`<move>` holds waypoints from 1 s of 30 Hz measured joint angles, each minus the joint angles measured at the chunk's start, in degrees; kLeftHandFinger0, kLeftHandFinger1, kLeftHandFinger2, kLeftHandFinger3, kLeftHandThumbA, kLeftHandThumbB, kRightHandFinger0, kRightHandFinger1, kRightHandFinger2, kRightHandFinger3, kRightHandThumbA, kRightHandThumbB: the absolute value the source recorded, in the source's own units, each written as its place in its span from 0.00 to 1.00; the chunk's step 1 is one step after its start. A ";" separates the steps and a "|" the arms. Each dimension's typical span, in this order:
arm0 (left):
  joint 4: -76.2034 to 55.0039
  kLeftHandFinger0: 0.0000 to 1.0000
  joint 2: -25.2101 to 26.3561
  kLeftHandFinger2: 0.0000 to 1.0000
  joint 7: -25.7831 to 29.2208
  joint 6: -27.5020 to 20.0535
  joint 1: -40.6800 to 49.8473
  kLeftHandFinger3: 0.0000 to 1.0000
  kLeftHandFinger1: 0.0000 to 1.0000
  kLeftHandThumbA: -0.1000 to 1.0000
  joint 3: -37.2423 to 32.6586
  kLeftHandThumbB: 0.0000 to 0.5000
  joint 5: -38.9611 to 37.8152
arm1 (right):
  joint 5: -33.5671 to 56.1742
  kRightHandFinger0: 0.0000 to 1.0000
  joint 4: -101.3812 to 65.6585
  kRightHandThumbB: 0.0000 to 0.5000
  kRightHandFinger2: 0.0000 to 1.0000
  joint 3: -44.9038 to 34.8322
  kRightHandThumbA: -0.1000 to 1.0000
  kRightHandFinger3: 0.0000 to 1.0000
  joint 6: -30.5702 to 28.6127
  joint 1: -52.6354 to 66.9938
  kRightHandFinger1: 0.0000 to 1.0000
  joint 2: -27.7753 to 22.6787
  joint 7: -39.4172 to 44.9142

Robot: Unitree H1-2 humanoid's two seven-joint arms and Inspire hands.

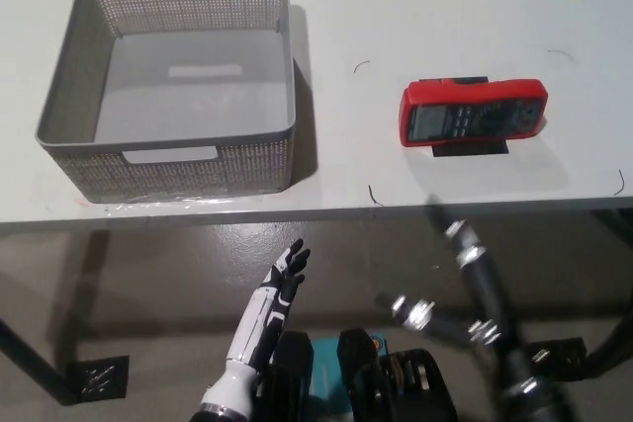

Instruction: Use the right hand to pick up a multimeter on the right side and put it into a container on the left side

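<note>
Black right robot hand (465,289) blurred below red multimeter (473,113), writing unreadable

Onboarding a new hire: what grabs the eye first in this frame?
The red multimeter standing on its long edge on the right of the white table, and the empty grey basket on the left. Below the table edge, the black right hand is blurred, and the white left hand rests with fingers apart.

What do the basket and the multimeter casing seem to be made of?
Basket: grey perforated walls with cut-out handles, probably moulded plastic, possibly metal mesh; matt. Multimeter: red outer shell, likely rubbery plastic, around a grey face; slightly glossy.
</note>
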 measured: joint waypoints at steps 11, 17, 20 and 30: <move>0.32 1.00 0.07 1.00 -0.01 -0.06 0.07 1.00 1.00 1.00 0.05 0.80 0.07 | -4.23 1.00 -17.40 0.85 1.00 -2.38 1.00 1.00 11.56 -10.19 1.00 -14.44 7.53; 0.35 1.00 0.10 1.00 -0.04 -0.05 0.16 1.00 1.00 1.00 0.10 0.82 0.06 | -5.88 1.00 -16.07 0.90 1.00 -1.08 1.00 1.00 18.85 -21.42 1.00 -20.62 13.72; 0.37 1.00 0.10 1.00 -0.03 -0.05 0.32 1.00 1.00 1.00 0.09 0.81 0.07 | -6.75 1.00 -11.79 0.94 1.00 1.40 1.00 1.00 21.89 -29.10 1.00 -22.95 17.48; 0.51 1.00 0.11 1.00 -0.03 -0.06 0.77 1.00 1.00 1.00 0.07 0.81 0.06 | -10.33 1.00 9.33 0.95 1.00 12.84 1.00 1.00 27.22 -48.39 1.00 -24.19 28.46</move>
